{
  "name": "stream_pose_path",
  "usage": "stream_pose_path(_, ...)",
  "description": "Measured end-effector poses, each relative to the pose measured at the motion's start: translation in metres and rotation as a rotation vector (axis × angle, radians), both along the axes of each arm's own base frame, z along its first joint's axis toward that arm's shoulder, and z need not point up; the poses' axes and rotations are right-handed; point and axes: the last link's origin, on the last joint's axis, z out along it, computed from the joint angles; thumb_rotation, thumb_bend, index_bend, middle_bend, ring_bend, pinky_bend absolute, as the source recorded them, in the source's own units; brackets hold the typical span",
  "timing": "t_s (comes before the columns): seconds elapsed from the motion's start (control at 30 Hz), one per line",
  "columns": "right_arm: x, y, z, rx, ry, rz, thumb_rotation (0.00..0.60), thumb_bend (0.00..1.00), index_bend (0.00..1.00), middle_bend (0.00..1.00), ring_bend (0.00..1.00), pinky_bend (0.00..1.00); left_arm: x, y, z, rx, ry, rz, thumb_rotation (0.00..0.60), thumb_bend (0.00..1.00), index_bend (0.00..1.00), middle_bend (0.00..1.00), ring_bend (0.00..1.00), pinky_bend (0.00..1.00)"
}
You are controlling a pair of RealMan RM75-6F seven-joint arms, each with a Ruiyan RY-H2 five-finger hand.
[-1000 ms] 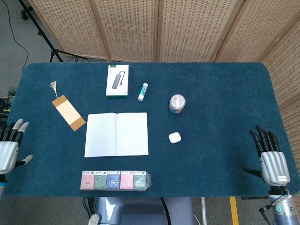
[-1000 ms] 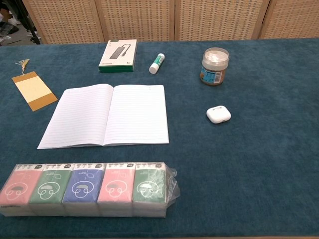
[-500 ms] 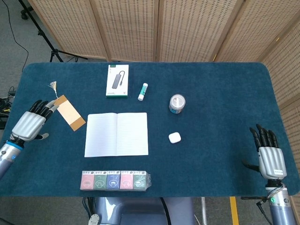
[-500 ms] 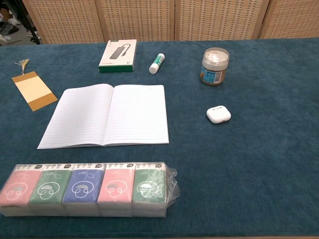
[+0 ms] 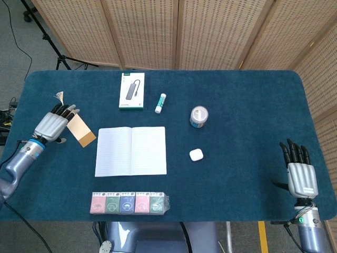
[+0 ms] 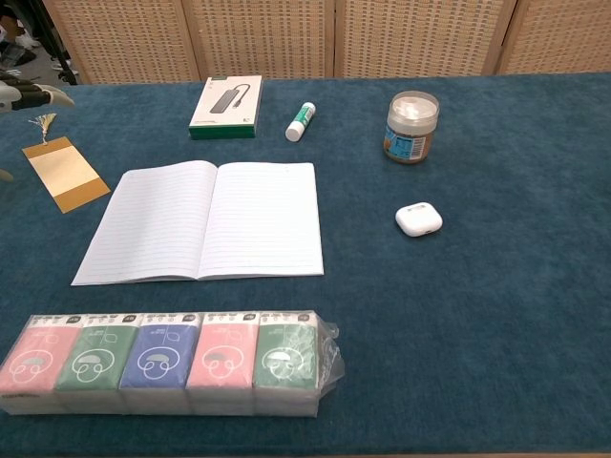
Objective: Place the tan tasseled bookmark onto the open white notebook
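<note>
- Since the bookmark (image 5: 80,130) lies left of the notebook (image 5: 131,151), I hover my left hand (image 5: 53,124) over it, fingers spread, holding nothing.
- My right hand (image 5: 301,176) waits far right of the notebook, empty and spread.

Notebook (image 5: 131,151) lying open near table (image 5: 247,110) centre, toward front. Bookmark (image 5: 79,128) sitting just left of it, tassel (image 5: 59,97) trailing toward far-left edge. Left hand (image 5: 53,124) overlapping bookmark's far-left end. Boxed adapter (image 5: 131,90) lying behind notebook; glue stick (image 5: 160,103) resting just right of box. Jar (image 5: 199,116) standing further right. Earbud case (image 5: 196,154) sitting in front of jar, right of notebook. Tissue multipack (image 5: 130,202) lying along front edge. Right hand (image 5: 300,174) hovering at front-right corner.
</note>
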Motion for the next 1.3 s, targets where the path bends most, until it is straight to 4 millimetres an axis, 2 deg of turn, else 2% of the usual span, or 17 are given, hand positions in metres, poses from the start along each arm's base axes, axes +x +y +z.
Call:
stream_pose_path(0.2,-0.007,-0.005,-0.001,-0.014,0.013,-0.04,0.6,0.0,0.0,0.0,0.0,0.0,0.001,0.011,-0.019,-0.04,0.052,0.039,0.6,0.0,0.01,0.0,0.0,0.0)
stream_pose_path(0.3,-0.008,-0.006,-0.003,-0.012,0.014,-0.046,0.6,0.0,0.0,0.0,0.0,0.0,0.0,0.013,-0.023,-0.051,0.067,0.05,0.6,0.01,0.11,0.0,0.0,0.0)
stream_pose_path(0.4,-0.008,-0.007,-0.004,-0.008,0.017,-0.047,0.6,0.0,0.0,0.0,0.0,0.0,0.002,0.016,-0.027,-0.052,0.067,0.064,0.6,0.07,0.22,0.0,0.0,0.0)
stream_pose_path(0.5,-0.008,-0.007,-0.005,-0.008,0.019,-0.048,0.6,0.0,0.0,0.0,0.0,0.0,0.004,0.017,-0.029,-0.051,0.064,0.064,0.6,0.1,0.26,0.0,0.0,0.0)
stream_pose_path(1.3,-0.009,-0.006,-0.003,-0.015,0.018,-0.057,0.6,0.0,0.0,0.0,0.0,0.0,0.015,0.03,-0.042,-0.075,0.146,0.078,0.6,0.1,0.26,0.0,0.0,0.0)
